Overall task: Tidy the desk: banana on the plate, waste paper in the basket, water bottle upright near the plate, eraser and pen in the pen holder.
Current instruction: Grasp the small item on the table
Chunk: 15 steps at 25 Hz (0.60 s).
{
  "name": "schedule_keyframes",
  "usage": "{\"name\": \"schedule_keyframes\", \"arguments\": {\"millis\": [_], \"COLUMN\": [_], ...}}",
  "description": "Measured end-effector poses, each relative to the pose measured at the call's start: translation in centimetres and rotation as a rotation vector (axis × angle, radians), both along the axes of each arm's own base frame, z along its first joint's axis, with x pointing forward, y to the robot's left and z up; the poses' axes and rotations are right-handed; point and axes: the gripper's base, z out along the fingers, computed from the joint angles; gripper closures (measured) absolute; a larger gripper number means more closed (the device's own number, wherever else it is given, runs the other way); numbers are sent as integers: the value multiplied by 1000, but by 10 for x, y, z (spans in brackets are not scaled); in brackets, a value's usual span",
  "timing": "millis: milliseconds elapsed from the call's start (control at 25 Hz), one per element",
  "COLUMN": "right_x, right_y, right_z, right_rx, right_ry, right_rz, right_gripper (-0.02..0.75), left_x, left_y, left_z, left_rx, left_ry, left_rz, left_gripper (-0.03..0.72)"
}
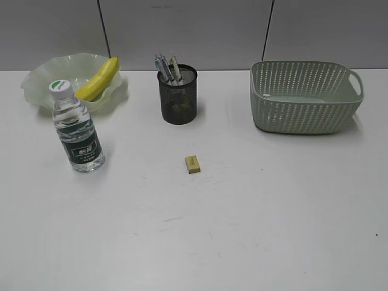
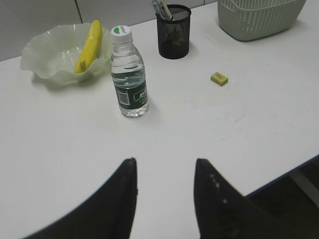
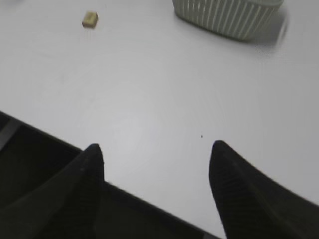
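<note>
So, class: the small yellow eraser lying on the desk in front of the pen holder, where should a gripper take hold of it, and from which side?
Probably from straight above: the eraser lies flat and low on the desk, alone in open space. Close the fingers across its two long sides, the narrower span.

One banana [image 1: 99, 79], one plate [image 1: 42, 82], one water bottle [image 1: 75, 128], one pen holder [image 1: 178, 95], one eraser [image 1: 193, 163], one basket [image 1: 303, 97]
</note>
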Motion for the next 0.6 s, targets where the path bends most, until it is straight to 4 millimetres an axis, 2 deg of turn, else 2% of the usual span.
{"name": "schedule_keyframes", "arguments": {"millis": [120, 280, 400, 600], "right_x": [-13, -12, -12, -13], "right_y": [-7, -5, -3, -3], "right_z": [-6, -8, -8, -8], "right_rx": [83, 93, 92, 93], "right_ry": [-107, -122, -128, -133], "right_rz": [11, 40, 60, 66], "right_gripper": [213, 213, 213, 213], "left_x": [0, 11, 37, 111], "left_y": [0, -6, -20, -61], "left_z": [1, 18, 31, 33], "left_rx": [-1, -46, -61, -50], "left_ry": [-5, -83, -105, 25], "left_rz": [0, -2, -6, -13], "left_gripper": [398, 398, 398, 398]}}
